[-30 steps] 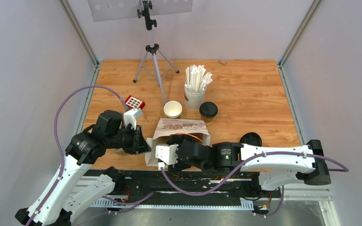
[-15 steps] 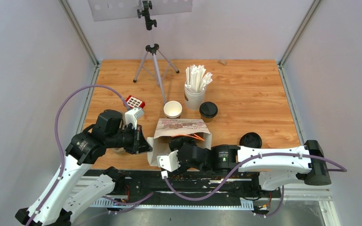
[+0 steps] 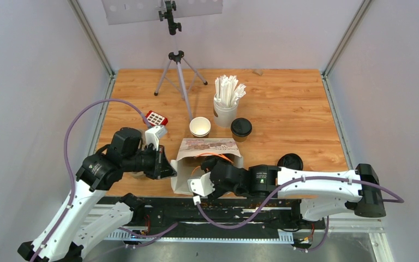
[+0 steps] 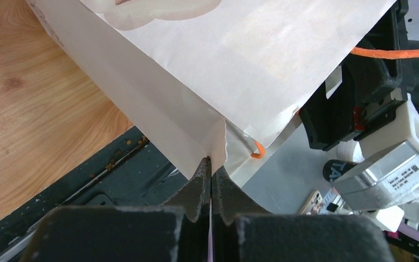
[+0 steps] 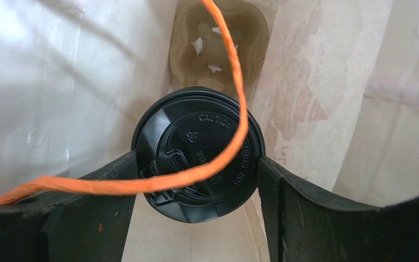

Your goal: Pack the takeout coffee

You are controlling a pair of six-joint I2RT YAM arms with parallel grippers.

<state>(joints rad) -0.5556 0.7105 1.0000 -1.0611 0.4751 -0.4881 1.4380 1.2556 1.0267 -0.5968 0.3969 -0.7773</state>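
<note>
The left gripper is pinched tight on the left edge of the paper bag. The right gripper hugs a coffee cup by its lid, inside the bag, above the cup tray. Next it likely must go lower into a hole, then let go (the orange handle crossing the lid could snag).

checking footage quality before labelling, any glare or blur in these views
Right wrist: the paper bag's left inner wall is pale grey with its creases still visible, and the lidded cup's embossed lettering reads sharp. Left wrist: dark fingers close to the lens look soft. Top external: even light, faint shadows on the table.
</note>
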